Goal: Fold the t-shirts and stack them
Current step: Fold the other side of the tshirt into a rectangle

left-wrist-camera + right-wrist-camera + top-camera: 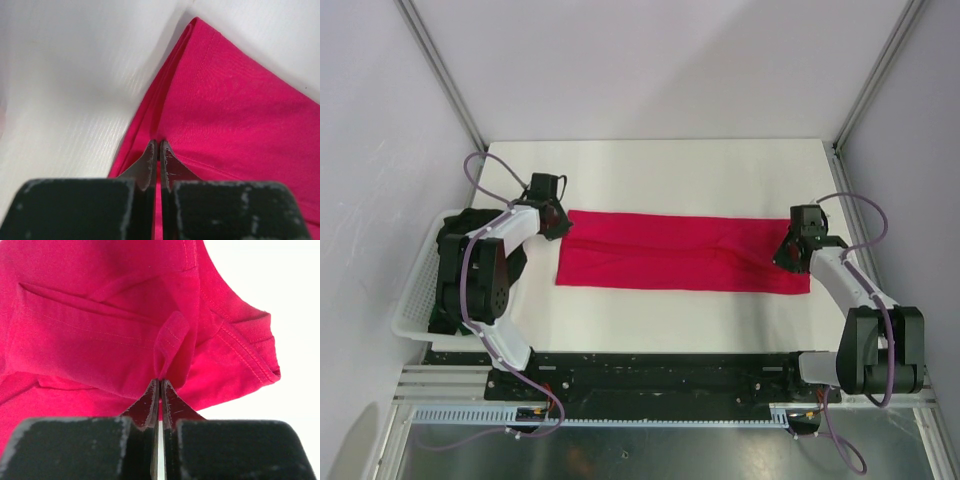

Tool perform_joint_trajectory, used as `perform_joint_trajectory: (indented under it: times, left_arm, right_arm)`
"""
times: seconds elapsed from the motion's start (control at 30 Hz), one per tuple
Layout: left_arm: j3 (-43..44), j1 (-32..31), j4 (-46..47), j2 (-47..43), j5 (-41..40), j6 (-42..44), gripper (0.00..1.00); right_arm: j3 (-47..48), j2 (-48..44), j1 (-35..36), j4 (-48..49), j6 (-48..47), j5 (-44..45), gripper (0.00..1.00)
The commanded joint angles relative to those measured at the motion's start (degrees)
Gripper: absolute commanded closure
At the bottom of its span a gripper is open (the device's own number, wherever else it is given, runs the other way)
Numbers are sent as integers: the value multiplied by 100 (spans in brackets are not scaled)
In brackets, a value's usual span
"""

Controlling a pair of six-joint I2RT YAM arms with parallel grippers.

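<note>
Crimson-red soft cloth t-shirt (685, 252), a long folded strip across white bench (670, 170); left gripper (158, 145) pinching its left end, right gripper (160, 382) its right end.

A t-shirt (685, 252) is lying across the worktop (660, 175) between the left claw (563, 227) and right claw (784, 255); a basket (413, 312) is sitting leftmost.

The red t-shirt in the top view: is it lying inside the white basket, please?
No, the red t-shirt lies stretched out on the table, apart from the white basket.
</note>
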Motion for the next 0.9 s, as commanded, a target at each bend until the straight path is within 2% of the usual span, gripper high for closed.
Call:
perform_joint_trajectory:
  times: [0.0,0.13,0.23,0.37,0.5,0.67,0.87]
  left_arm:
    - [67,25,64,28,-180,167,96]
    - [12,31,65,-16,-196,175,62]
    - [57,37,62,-181,-184,214,47]
    - [126,30,58,-444,-32,249,44]
    - [79,-23,62,-728,239,295,44]
    - [-267,-119,61,-1214,512,430,43]
    - [-613,-149,57,-1604,827,518,43]
  right_arm:
    - [-38,148,-4,318,74,-74,92]
    - [39,0,-47,285,19,-89,72]
    - [267,-190,95,188,-60,27,62]
    - [631,60,446,365,-224,148,59]
    - [1022,932,743,782,-405,193,59]
    - [1547,1833,885,1112,-516,216,58]
    - [1991,2430,1045,1191,-550,299,55]
